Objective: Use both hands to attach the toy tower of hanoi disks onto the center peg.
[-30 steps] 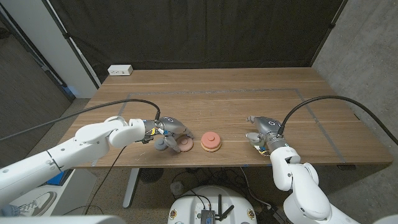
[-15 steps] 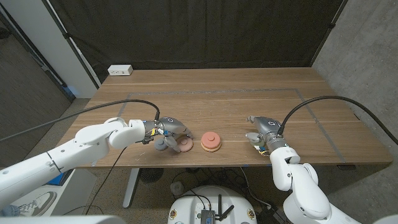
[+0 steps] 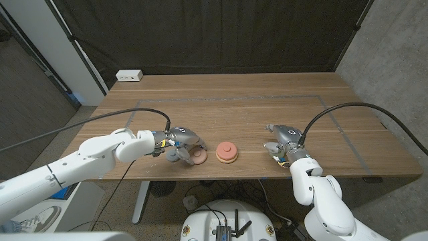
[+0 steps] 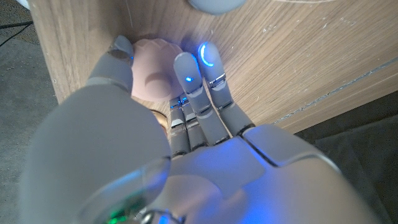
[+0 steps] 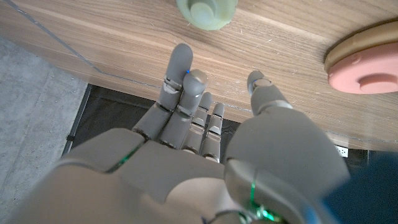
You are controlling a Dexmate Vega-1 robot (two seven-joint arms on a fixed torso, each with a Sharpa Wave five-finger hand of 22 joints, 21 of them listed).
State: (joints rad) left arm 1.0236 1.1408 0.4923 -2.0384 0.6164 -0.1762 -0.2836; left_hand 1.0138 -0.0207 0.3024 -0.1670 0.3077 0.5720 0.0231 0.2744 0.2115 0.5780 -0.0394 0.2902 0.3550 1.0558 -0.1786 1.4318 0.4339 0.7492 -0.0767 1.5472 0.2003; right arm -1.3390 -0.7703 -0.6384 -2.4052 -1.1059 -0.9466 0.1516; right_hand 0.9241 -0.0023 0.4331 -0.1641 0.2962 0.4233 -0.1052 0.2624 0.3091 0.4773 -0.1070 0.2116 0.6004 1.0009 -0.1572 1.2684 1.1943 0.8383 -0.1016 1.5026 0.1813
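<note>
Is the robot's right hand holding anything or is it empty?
Empty. In the right wrist view the right hand has its fingers apart above the wooden table, touching neither the pale green disk nor the pink stack.

White power strip [image 3: 129, 75] at far-left table [image 3: 267, 114] corner; black curtain [image 3: 200, 33] behind; tape lines on tabletop.

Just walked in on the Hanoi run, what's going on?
The left hand is down on a pale pink disk beside the center peg stack, its fingers around it; whether it is gripped is unclear. The right hand waits open farther right, with a green disk lying beneath it.
</note>
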